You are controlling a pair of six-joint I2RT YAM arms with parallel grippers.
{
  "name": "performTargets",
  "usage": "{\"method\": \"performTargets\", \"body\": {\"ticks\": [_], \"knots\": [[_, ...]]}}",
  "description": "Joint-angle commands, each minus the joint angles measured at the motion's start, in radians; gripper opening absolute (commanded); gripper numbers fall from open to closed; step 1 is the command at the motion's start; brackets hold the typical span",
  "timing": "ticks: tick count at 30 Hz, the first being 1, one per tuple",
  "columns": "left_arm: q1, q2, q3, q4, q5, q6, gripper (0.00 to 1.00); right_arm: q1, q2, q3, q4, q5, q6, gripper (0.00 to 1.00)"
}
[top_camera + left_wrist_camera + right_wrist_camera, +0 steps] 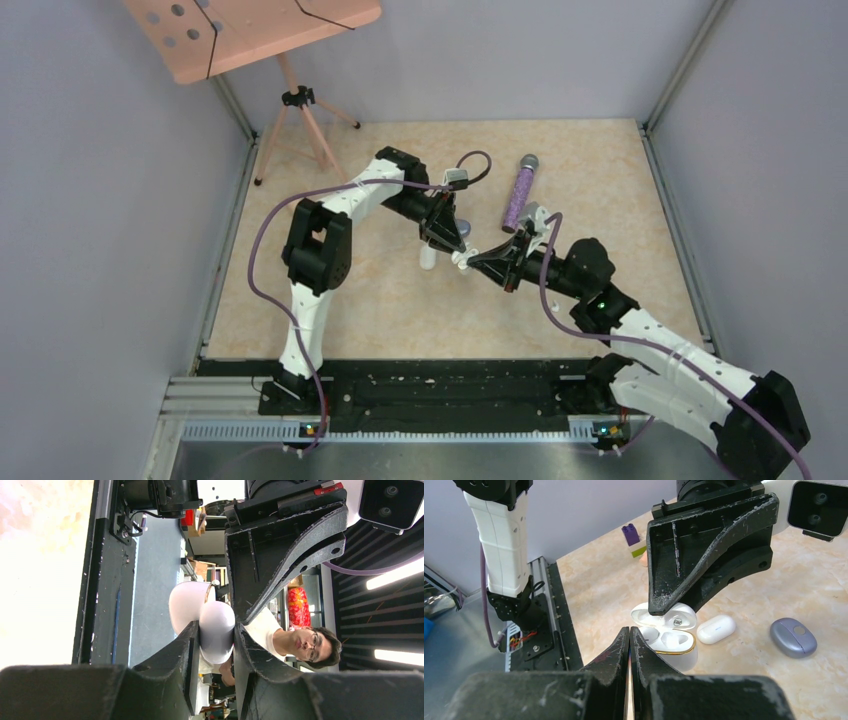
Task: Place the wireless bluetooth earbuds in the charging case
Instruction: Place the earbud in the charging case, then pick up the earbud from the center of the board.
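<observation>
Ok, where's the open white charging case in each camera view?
Top external: open white charging case mid-table, below the left end effector.
Left wrist: case at centre, pinched in that end effector.
Right wrist: case at centre, lid up, gold rim.
Shared landmark: the left end effector clamped on it.

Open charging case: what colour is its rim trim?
Gold, on the white charging case; clearest in the right wrist view.

a purple glitter microphone (pixel 518 195) is lying toward the far side of a beige table (pixel 620 180), while a pink board (pixel 255 35) with holes is standing on a wooden tripod (pixel 300 125) in the far left corner. a purple toy block (pixel 629 532) is sitting on a green-and-white piece. a man in glasses (pixel 305 645) is showing in the background.
</observation>
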Motion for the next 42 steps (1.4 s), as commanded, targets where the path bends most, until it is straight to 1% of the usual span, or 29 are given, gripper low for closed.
{"method": "performTargets", "body": {"ticks": [1, 5, 7, 8, 11, 12, 14, 15, 16, 17, 18, 19, 20, 21, 22, 23, 26, 27, 33, 36, 39, 42], "knots": [[0.005, -0.042, 0.003, -0.030, 0.026, 0.015, 0.00, -0.007, -0.001, -0.002, 0.046, -0.015, 0.004, 0.00], [0.006, -0.045, 0.002, -0.031, 0.025, 0.015, 0.00, -0.009, -0.031, -0.001, 0.032, 0.002, 0.002, 0.00], [0.005, -0.047, 0.003, -0.030, 0.023, 0.016, 0.00, -0.011, -0.054, 0.013, -0.011, 0.034, -0.001, 0.00], [0.006, -0.050, 0.004, -0.031, 0.022, 0.015, 0.00, -0.013, -0.068, 0.020, -0.047, 0.065, -0.002, 0.00], [0.007, -0.062, 0.011, -0.029, -0.003, 0.010, 0.00, -0.024, -0.119, 0.047, -0.204, 0.279, 0.027, 0.00], [0.008, -0.062, 0.015, -0.029, -0.007, 0.007, 0.00, -0.035, -0.136, 0.052, -0.259, 0.358, 0.044, 0.03], [0.009, -0.059, 0.042, -0.020, -0.020, -0.016, 0.00, -0.066, -0.180, 0.059, -0.369, 0.489, 0.079, 0.19], [0.010, -0.059, 0.056, 0.003, -0.042, -0.054, 0.00, -0.076, -0.202, 0.065, -0.426, 0.585, 0.105, 0.31], [0.009, -0.062, 0.064, 0.063, -0.070, -0.123, 0.00, -0.081, -0.229, 0.067, -0.486, 0.688, 0.148, 0.34], [0.007, -0.077, 0.058, 0.163, -0.131, -0.254, 0.00, -0.084, -0.245, 0.076, -0.549, 0.759, 0.178, 0.35], [-0.001, -0.118, 0.023, 0.355, -0.256, -0.452, 0.00, -0.086, -0.255, 0.090, -0.625, 0.839, 0.223, 0.37], [-0.009, -0.174, -0.025, 0.540, -0.441, -0.643, 0.00, -0.088, -0.258, 0.105, -0.686, 0.891, 0.245, 0.39], [-0.010, -0.230, -0.076, 0.668, -0.513, -0.738, 0.00, -0.087, -0.260, 0.118, -0.748, 0.931, 0.269, 0.41], [-0.006, -0.281, -0.134, 0.824, -0.461, -0.828, 0.00, -0.087, -0.264, 0.125, -0.796, 0.956, 0.294, 0.43], [-0.003, -0.296, -0.160, 0.924, -0.422, -0.908, 0.00, -0.088, -0.268, 0.129, -0.832, 0.977, 0.314, 0.43], [-0.004, -0.294, -0.151, 0.948, -0.418, -0.942, 0.00, -0.088, -0.271, 0.136, -0.883, 0.999, 0.353, 0.43], [-0.012, -0.262, -0.082, 0.859, -0.439, -0.899, 0.00, -0.090, -0.259, 0.160, -1.026, 1.043, 0.459, 0.43], [-0.013, -0.257, -0.082, 0.834, -0.442, -0.886, 0.00, -0.090, -0.251, 0.166, -1.068, 1.053, 0.487, 0.43], [-0.024, -0.286, -0.155, 0.842, -0.512, -0.876, 0.00, -0.093, -0.191, 0.164, -1.239, 1.056, 0.641, 0.43], [-0.028, -0.321, -0.197, 0.853, -0.555, -0.859, 0.00, -0.100, -0.154, 0.162, -1.279, 1.031, 0.694, 0.43], [-0.032, -0.377, -0.267, 0.908, -0.572, -0.860, 0.00, -0.105, -0.135, 0.144, -1.270, 0.977, 0.718, 0.42], [-0.035, -0.407, -0.311, 0.928, -0.567, -0.838, 0.00, -0.117, -0.129, 0.107, -1.250, 0.920, 0.753, 0.41]]}}
